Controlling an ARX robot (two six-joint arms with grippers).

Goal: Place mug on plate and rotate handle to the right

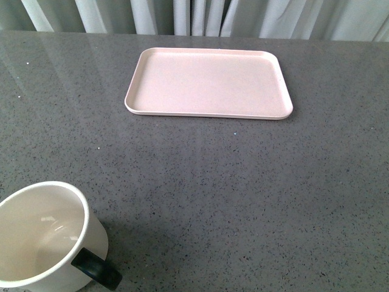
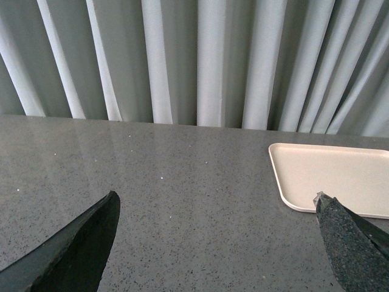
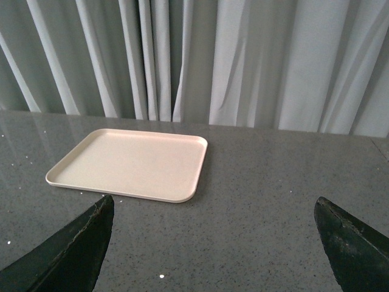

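Mug (image 1: 45, 234), white cylinder with glossy black loop handle (image 1: 96, 269) toward five o'clock, at seven on speckled grey table (image 1: 213, 182); pale pink rectangular plate (image 1: 209, 82) at twelve. Left gripper (image 2: 216, 196), right gripper (image 3: 213, 199) spread wide.

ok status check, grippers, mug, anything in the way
Left gripper and right gripper both open, empty. Mug on table, near left, not yet on plate. Nothing between them.
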